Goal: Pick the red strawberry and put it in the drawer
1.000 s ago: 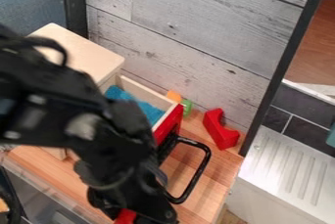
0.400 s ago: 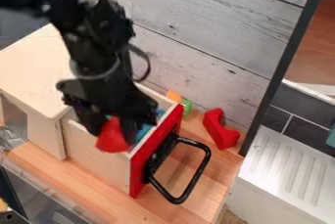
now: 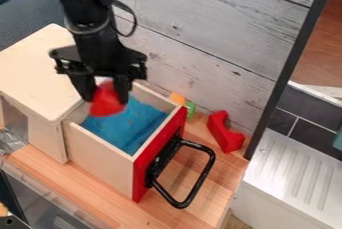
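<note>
The black gripper (image 3: 105,98) hangs over the back left part of the pulled-out drawer, shut on the red strawberry (image 3: 107,102). The strawberry is held between its two fingers with the rounded red end downward, above the drawer's inside. The drawer (image 3: 100,159) has pale wooden walls, a red front and a black handle, and a blue cloth lies on its floor.
The wooden cabinet top (image 3: 33,75) is left of the drawer. A red curved block (image 3: 224,132) stands right of it, with orange (image 3: 177,98) and green (image 3: 191,109) pieces behind. The black handle (image 3: 200,175) juts out over the counter (image 3: 80,193).
From the counter's front edge, the gripper has moved up and back with the strawberry, over the drawer. Since the latter frame it has shifted a little further up and left, uncovering the blue cloth.
</note>
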### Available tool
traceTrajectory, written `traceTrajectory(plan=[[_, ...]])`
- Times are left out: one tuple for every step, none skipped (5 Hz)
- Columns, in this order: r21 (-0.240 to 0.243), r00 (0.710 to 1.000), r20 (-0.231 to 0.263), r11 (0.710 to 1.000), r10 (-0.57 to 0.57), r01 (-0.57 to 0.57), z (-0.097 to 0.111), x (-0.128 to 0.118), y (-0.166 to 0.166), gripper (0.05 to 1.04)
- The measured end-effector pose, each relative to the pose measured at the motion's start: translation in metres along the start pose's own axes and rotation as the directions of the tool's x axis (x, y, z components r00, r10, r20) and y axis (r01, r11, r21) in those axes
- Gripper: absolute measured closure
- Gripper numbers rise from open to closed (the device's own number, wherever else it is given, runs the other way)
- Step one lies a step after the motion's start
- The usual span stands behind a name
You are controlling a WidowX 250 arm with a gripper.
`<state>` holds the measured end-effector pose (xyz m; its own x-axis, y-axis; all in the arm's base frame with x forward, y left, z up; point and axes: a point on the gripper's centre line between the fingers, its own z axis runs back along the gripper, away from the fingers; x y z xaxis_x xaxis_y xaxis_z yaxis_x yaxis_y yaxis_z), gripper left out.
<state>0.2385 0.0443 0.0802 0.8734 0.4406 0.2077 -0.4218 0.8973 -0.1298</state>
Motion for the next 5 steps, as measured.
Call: traceTrajectory(plan=[[0.018, 1.0, 0.002, 1.0, 0.012, -0.012, -0.005, 0.003, 0.005, 0.4], [0.025, 1.0, 0.011, 0.999, 0.023, -0.023, -0.005, 0.004, 0.006, 0.121], [0.024, 1.0, -0.012, 1.0, -0.004, 0.004, -0.001, -0.006, 0.005, 0.077], [0.016, 0.999, -0.042, 0.999, -0.032, 0.033, 0.025, -0.021, 0.006, 0.082], [0.105, 0.985, -0.136, 0.987, -0.107, 0.122, 0.048, -0.043, 0.022, 0.084]])
